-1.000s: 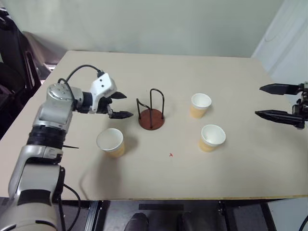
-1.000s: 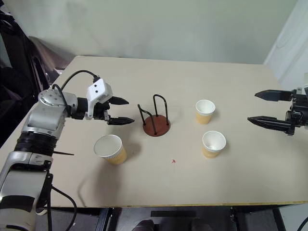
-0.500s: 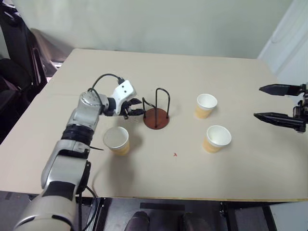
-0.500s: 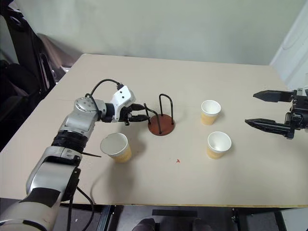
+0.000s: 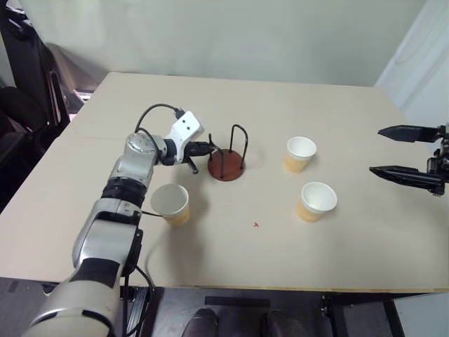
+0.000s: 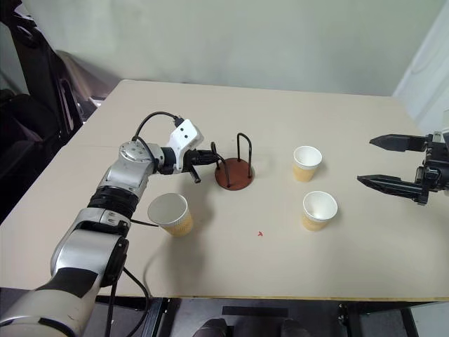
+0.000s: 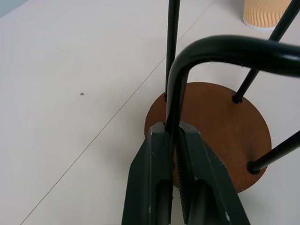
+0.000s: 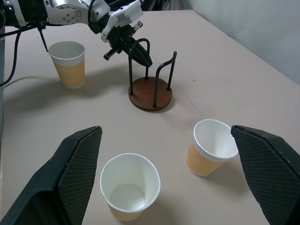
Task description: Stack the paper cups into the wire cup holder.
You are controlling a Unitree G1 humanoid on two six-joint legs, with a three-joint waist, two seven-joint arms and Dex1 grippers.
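A: Biggest first: pale table (image 5: 231, 105), seen whole from the head views.

B: Next, wire cup holder (image 5: 226, 160) near the table's middle. One only. Head views give just a brown disc with thin black loops; left wrist view up close shows one loop's wire pinched between the left gripper (image 7: 174, 140) fingers, clamped tight high on the wire, well above the disc.

A: Right wrist view adds the other angle: left gripper's black fingers against the loop on the holder's side nearest that arm.

B: Right gripper (image 5: 393, 151) at the table's right edge, hanging in air, fingers spread wide, nothing between them.

A: Paper cups, counted: three. All upright, all empty, none in the holder.

B: One (image 5: 170, 203) near the left arm, in front of the holder. One (image 5: 301, 154) right of the holder. One (image 5: 315, 201) nearer the front edge, beside that.
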